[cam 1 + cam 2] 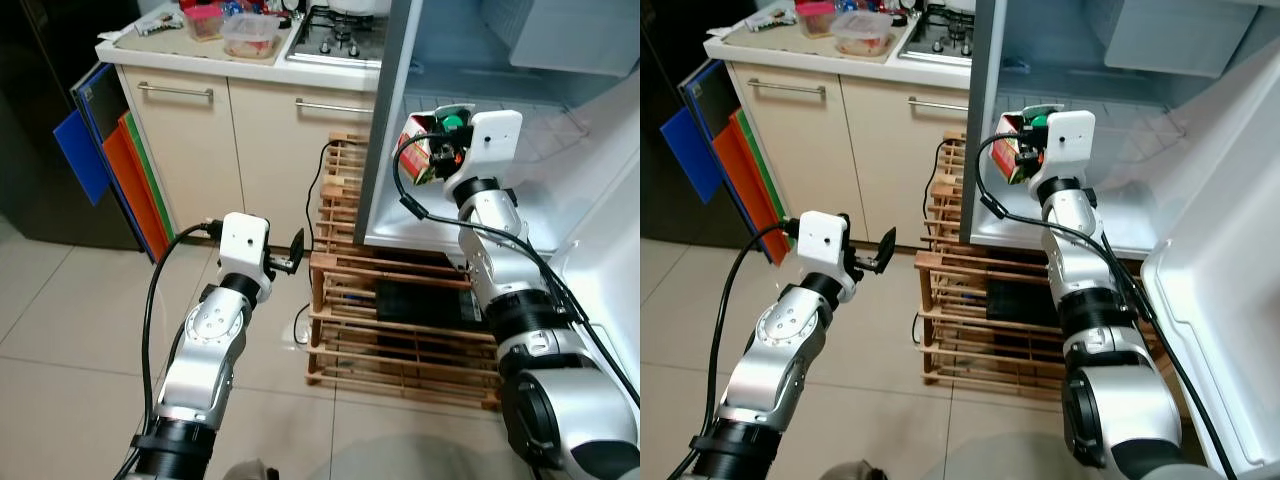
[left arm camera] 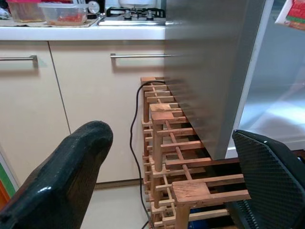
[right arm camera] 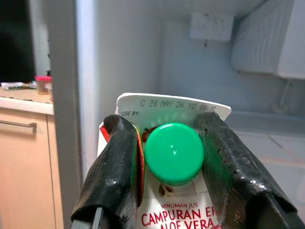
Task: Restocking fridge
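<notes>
**A:** What does the right gripper (image 3: 174, 157) have?

**B:** A juice carton (image 3: 178, 191) with a green cap (image 3: 174, 153). The two black fingers (image 3: 116, 167) are squeezed tight on the top of the carton, one on each side of the cap.

**A:** Where is the carton?

**B:** Just inside the open fridge (image 1: 385, 130), near its front edge, up above the white shelf (image 1: 540, 215). I can't tell if it touches the shelf.

**A:** And the left gripper (image 1: 293, 252)?

**B:** Its fingers are spread wide with nothing between them. It is out in front of the fridge, low down, pointing at the wooden rack (image 1: 390, 320) under the fridge.

**A:** What is next to the fridge?

**B:** A counter (image 1: 200, 55) with a stove (image 1: 335, 35) and plastic food boxes (image 1: 250, 32).
</notes>
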Motion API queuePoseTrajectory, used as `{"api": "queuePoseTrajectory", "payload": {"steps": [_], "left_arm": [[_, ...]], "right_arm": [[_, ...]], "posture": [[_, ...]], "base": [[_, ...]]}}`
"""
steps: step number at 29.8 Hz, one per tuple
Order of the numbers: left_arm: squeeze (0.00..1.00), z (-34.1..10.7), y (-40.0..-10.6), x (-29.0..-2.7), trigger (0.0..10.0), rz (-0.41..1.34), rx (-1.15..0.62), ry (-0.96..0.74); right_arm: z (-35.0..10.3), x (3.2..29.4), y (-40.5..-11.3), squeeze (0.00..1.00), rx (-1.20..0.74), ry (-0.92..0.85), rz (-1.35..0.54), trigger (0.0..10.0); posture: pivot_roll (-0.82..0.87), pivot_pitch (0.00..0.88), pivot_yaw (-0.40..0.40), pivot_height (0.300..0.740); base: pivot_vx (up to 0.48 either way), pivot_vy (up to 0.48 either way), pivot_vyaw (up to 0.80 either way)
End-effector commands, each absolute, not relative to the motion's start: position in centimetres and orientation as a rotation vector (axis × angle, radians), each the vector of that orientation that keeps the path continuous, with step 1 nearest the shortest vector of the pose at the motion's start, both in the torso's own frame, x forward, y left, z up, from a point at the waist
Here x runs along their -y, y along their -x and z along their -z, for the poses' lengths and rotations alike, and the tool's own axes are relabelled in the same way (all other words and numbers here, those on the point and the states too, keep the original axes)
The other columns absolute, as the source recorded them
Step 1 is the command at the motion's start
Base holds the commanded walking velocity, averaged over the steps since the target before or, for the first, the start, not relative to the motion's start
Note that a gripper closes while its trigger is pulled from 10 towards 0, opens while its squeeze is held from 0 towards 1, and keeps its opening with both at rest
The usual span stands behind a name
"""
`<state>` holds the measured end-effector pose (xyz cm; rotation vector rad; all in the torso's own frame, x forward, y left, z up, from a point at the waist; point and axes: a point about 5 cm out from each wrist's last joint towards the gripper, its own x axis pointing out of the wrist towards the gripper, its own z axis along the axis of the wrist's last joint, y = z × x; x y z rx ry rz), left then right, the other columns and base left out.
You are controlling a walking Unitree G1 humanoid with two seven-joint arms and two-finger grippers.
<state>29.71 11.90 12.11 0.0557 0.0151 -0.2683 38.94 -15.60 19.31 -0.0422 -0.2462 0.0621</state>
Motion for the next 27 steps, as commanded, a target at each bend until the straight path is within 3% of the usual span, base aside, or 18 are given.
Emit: {"api": "queuePoseTrajectory", "payload": {"steps": [1, 17, 27], "left_arm": [[0.0, -12.4, -29.8, -11.7, 10.0, 0.277, -0.005, -0.074], [0.0, -12.6, -29.9, -11.4, 10.0, 0.279, 0.006, -0.105], [0.0, -12.4, -29.5, -11.8, 10.0, 0.268, -0.002, -0.094]], "right_arm": [[-19.9, 16.1, -39.3, 0.0, 0.256, 0.011, -0.015, 0.0], [-22.8, 16.0, -40.8, 0.0, 0.301, -0.062, 0.045, 0.0], [-19.0, 17.5, -36.2, 0.0, 0.417, 0.082, 0.011, 0.0]], "posture": [[0.05, 0.01, -0.031, 0.74], [0.07, 0.018, -0.042, 0.74], [0.05, 0.037, -0.046, 0.74]], "base": [[0.0, 0.0, 0.0], [0.0, 0.0, 0.0], [0.0, 0.0, 0.0]]}}
